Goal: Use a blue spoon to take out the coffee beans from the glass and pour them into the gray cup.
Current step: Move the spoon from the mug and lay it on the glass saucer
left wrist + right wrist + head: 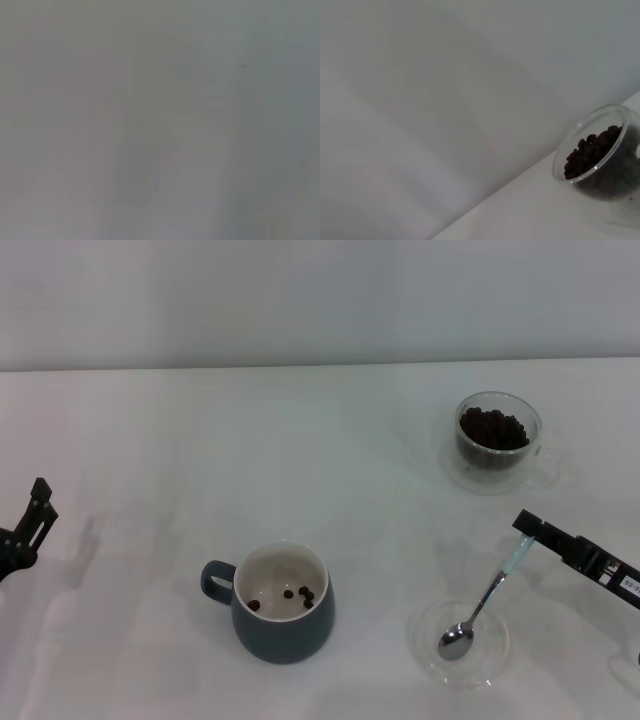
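White table, blue spoon in right gripper

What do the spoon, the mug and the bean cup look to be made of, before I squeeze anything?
The blue spoon: polished metal bowl and stem, mirror glints; its pale blue handle looks like plastic or enamel.
The gray cup: likely glazed ceramic, with an opaque blue-gray outside and a smooth cream inside.
The glass: clear, thick-walled glass by its look; the coffee beans show through.

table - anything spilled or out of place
Nothing stands out. No beans lie loose on the table; they sit in the glass and a few in the gray cup. The spoon rests bowl-down in a clear dish, handle at the right gripper.
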Robot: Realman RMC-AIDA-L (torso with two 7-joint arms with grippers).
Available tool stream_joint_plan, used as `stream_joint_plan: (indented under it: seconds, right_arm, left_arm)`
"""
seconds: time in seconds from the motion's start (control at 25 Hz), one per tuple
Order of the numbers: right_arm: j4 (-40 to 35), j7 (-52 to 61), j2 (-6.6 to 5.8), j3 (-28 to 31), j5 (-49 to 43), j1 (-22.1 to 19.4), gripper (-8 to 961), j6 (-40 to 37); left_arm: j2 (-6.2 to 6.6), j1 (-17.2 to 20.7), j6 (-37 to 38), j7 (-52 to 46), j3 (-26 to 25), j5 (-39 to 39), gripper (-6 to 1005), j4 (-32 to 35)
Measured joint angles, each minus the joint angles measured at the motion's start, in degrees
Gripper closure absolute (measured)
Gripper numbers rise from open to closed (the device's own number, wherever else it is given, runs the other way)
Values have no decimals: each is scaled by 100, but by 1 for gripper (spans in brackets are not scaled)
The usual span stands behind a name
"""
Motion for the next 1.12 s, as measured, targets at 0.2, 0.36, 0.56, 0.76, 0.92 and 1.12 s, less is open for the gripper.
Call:
stream_joint_plan:
  seconds: [0.2,0.36,0.56,0.76,0.92,1.12]
  right_arm:
    - [13,17,74,-14,-35,-6,760,-2]
    - [6,12,143,-33,-43,-9,759,7]
    - [-21,19,153,-55,-52,-5,759,15]
    - [-28,2,155,-46,-50,-1,758,112]
    - [-35,-90,153,34,19,11,746,141]
    - [-43,-171,70,317,68,3,689,79]
  left_arm:
    - [0,-21,-5,-8,0,2,149,-18]
    - [6,-25,-8,-17,0,10,149,-25]
    - [9,-43,-37,-20,0,11,149,-25]
    - [16,-53,-74,-22,0,2,149,-29]
    - [18,-56,-79,-24,0,-11,149,-33]
    - [13,-50,-79,-26,-1,-21,149,-34]
